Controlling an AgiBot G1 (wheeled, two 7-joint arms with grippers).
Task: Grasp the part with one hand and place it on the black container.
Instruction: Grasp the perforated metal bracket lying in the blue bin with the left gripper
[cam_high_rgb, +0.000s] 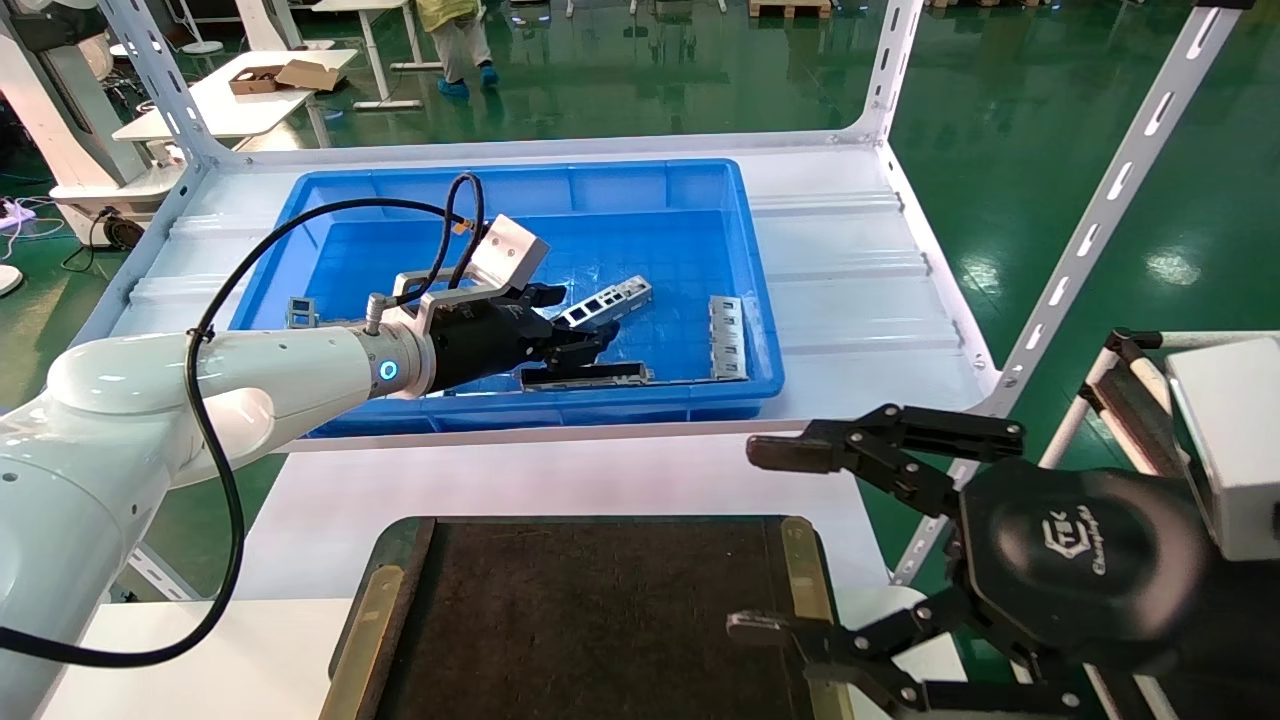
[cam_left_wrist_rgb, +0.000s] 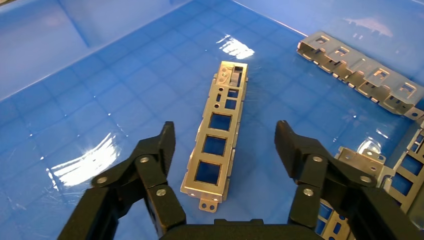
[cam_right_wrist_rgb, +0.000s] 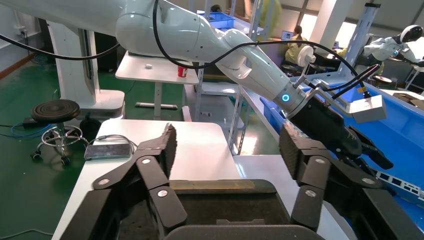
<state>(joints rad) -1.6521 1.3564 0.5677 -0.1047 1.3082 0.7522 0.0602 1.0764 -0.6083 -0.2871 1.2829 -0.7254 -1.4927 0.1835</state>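
The left tool (cam_left_wrist_rgb: 223, 150) hovers released over the part (cam_left_wrist_rgb: 217, 145), one finger on each side and neither touching it; in the head view this is at centre frame, inside the blue bin (cam_high_rgb: 760, 385). Risk: the part lies flat on the bin floor, so fingers closing too high may slip off its thin edges, and fingers closing too low may scrape the floor and push the part aside. A grip at the near end could let the bar tilt or swing when lifted. Other plates (cam_left_wrist_rgb: 360, 72) lie in the right of the wrist frame, near enough to be snagged if the tool drifts. The part is a slim, light-silver bar with a row of square windows showing blue. The tray (cam_high_rgb: 600, 610), bottom centre of the head view, sits on the tabletop (cam_high_rgb: 320, 520). The right tool (cam_high_rgb: 770, 540) is parked released at lower right.
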